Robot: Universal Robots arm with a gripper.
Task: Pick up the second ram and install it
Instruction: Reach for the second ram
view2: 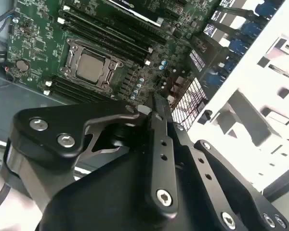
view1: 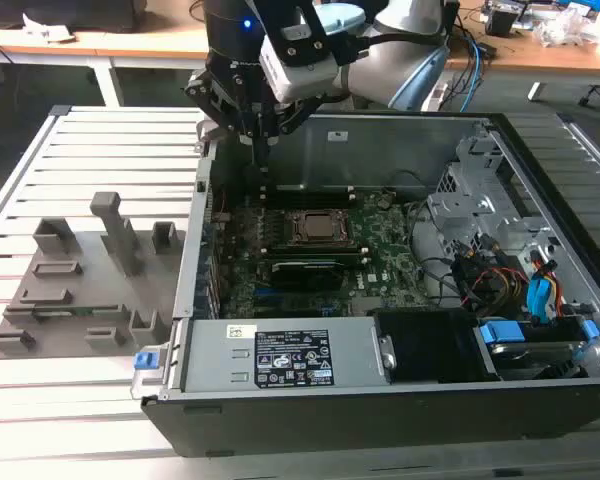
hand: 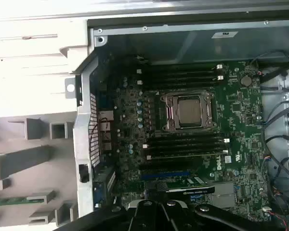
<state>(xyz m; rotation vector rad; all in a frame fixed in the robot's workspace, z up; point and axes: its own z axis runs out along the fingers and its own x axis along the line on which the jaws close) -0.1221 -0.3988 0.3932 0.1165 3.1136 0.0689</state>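
Steel case, exterior view: the open case (view1: 400, 410) has its far corner partly covered by the gripper's body, and the arm (view1: 410, 40) is cut off by the picture's edge.
Second ram, exterior view: the second ram (view1: 65, 314) lies flat among the grey holder blocks (view1: 115, 235) on the slatted table (view1: 110, 140). It is outside the case, on the exterior view's left. It reads as a thin, faintly green strip; its chips and label are too small to make out.
Gripper, exterior view: the gripper (view1: 261, 152) hangs over the case's far corner on the exterior view's left, well apart from the second ram. Its 2 fingers taper to 1 narrow tip.
Glare, second wrist view: the holder blocks are washed pale, and the black gripper links cover a large part of the picture.
Gripper, second wrist view: the fingers (view2: 156, 125) are drawn together with nothing gripped between them. The tip is seen against the board's edge, beside the CPU socket (view2: 90, 66).
Second ram, first wrist view: 1 end is cut off by the picture's edge. The visible part is green and flat, lying between grey blocks outside the case wall.
Memory slots, first wrist view: the memory slots (hand: 183, 144) flank the CPU socket; they are dark, and whether any is filled cannot be told.
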